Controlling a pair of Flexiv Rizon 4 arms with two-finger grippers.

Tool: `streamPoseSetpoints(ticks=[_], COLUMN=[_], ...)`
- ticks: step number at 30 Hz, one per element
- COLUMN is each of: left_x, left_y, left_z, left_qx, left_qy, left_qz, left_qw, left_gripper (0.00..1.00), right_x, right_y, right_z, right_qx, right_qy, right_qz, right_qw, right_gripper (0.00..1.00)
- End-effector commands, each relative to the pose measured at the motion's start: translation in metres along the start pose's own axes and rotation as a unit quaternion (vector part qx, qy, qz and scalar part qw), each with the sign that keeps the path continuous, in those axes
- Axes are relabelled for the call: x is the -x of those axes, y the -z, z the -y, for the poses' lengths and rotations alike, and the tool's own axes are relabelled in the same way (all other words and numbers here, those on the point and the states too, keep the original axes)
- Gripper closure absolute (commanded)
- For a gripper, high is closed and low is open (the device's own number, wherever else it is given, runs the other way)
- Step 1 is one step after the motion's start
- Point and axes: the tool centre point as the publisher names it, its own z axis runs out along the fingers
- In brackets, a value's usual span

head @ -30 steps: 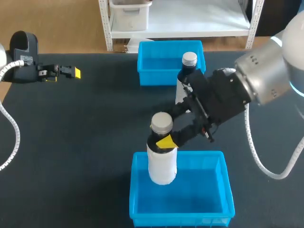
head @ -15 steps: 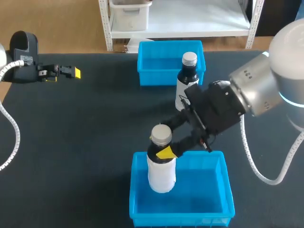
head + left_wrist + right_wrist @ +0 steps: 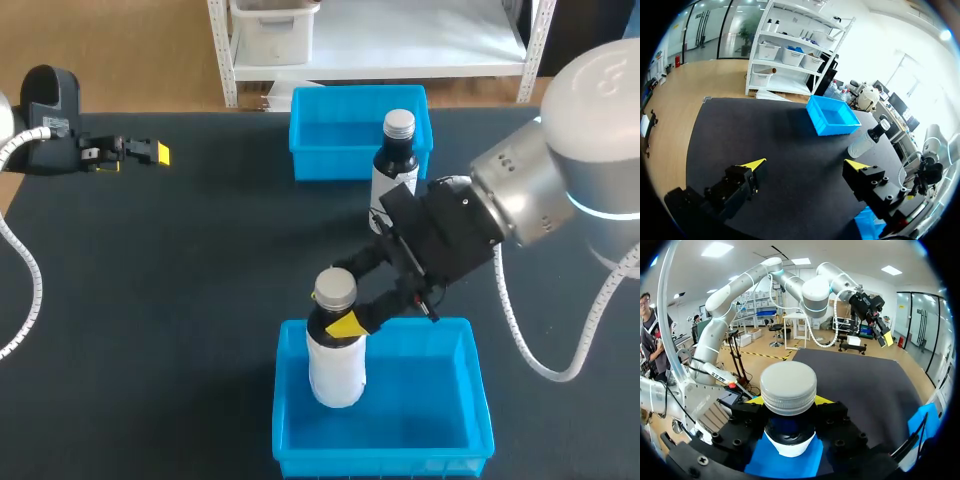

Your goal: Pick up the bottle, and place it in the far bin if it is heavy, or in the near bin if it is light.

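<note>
A white bottle (image 3: 336, 362) with a grey cap (image 3: 788, 386) stands upright with its lower part inside the near blue bin (image 3: 470, 400), by the bin's left side. My right gripper (image 3: 340, 322) is shut on the bottle's dark neck, a yellow tip on either side (image 3: 788, 407). Whether the bottle's base touches the bin floor is hidden. The far blue bin (image 3: 330, 140) sits at the table's back. My left gripper (image 3: 150, 153) hangs at the far left, open (image 3: 805, 165) with nothing between its fingers.
A dark bottle (image 3: 392, 165) with a white label and grey cap stands just in front of the far bin's right corner, close behind my right wrist. Both show ahead of the left gripper, far bin (image 3: 832, 116) and dark bottle (image 3: 874, 137).
My right arm has brought the white bottle down and a little nearer, so it sits deeper in the near bin. The left arm has not moved.
</note>
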Motion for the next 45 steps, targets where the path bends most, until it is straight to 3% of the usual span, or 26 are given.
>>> streamPoseSetpoints(ticks=[1, 10, 15, 19, 24, 26, 27, 28, 39, 45], left_x=[0.0, 0.0, 0.0, 0.0, 0.0, 0.0, 0.0, 0.0, 0.0, 0.0], left_y=[0.0, 0.0, 0.0, 0.0, 0.0, 0.0, 0.0, 0.0, 0.0, 0.0], left_z=[0.0, 0.0, 0.0, 0.0, 0.0, 0.0, 0.0, 0.0, 0.0, 0.0], left_qx=[0.0, 0.0, 0.0, 0.0, 0.0, 0.0, 0.0, 0.0, 0.0, 0.0], left_qy=[0.0, 0.0, 0.0, 0.0, 0.0, 0.0, 0.0, 0.0, 0.0, 0.0], left_qz=[0.0, 0.0, 0.0, 0.0, 0.0, 0.0, 0.0, 0.0, 0.0, 0.0], left_qw=[1.0, 1.0, 1.0, 1.0, 1.0, 1.0, 1.0, 1.0, 1.0, 1.0], left_gripper=[0.0, 0.0, 0.0, 0.0, 0.0, 0.0, 0.0, 0.0, 0.0, 0.0], right_x=[-0.003, -0.006, -0.008, -0.009, -0.009, -0.009, -0.009, -0.009, -0.012, -0.028], right_y=[-0.001, -0.003, -0.005, -0.005, -0.006, -0.006, -0.006, -0.006, -0.002, 0.018], right_z=[0.002, 0.003, 0.003, 0.003, 0.003, 0.003, 0.003, 0.003, 0.002, 0.006], right_qx=[0.002, 0.005, 0.008, 0.01, 0.011, 0.011, 0.011, 0.012, 0.017, -0.002], right_qy=[0.0, 0.0, -0.001, -0.003, -0.003, -0.003, -0.003, -0.003, -0.006, -0.029], right_qz=[0.002, 0.004, 0.003, 0.002, 0.002, 0.001, 0.001, 0.001, -0.005, -0.023], right_qw=[1.0, 1.0, 1.0, 1.0, 1.0, 1.0, 1.0, 1.0, 1.0, 0.999], right_gripper=[1.0, 1.0, 0.86, 0.61, 0.51, 0.32, 0.11, 0.0, 0.0, 0.0])
